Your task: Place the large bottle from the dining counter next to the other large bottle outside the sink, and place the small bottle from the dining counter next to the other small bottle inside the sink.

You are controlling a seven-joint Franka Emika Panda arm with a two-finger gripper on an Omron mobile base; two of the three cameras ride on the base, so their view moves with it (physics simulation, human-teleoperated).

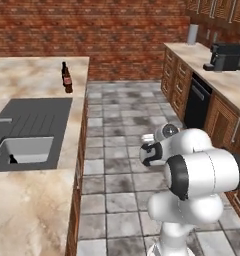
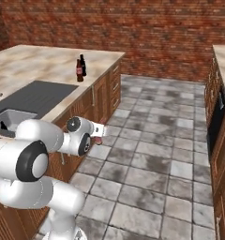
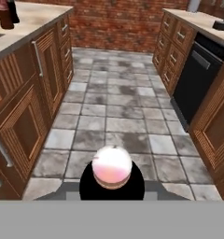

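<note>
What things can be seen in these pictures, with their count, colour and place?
large bottles: two, one reddish-brown and one black, together on the dining counter behind the sink.
other small bottle: one, black, inside the sink.
small bottle: one, pinkish-white, held over the tiled floor.
coffee machine: one, dark, on the wall counter.
dishwasher: one, black, under that counter.
gripper: one, fingers shut on the small bottle.

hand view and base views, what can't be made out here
- Small bottle: hand view shows just its pale top; the body is hidden by the gripper.
- Gripper: in the right base view the arm hides how its jaws stand.
- Black bottle in the sink: too small for detail.
- Two large bottles: overlap; labels unreadable.
</note>
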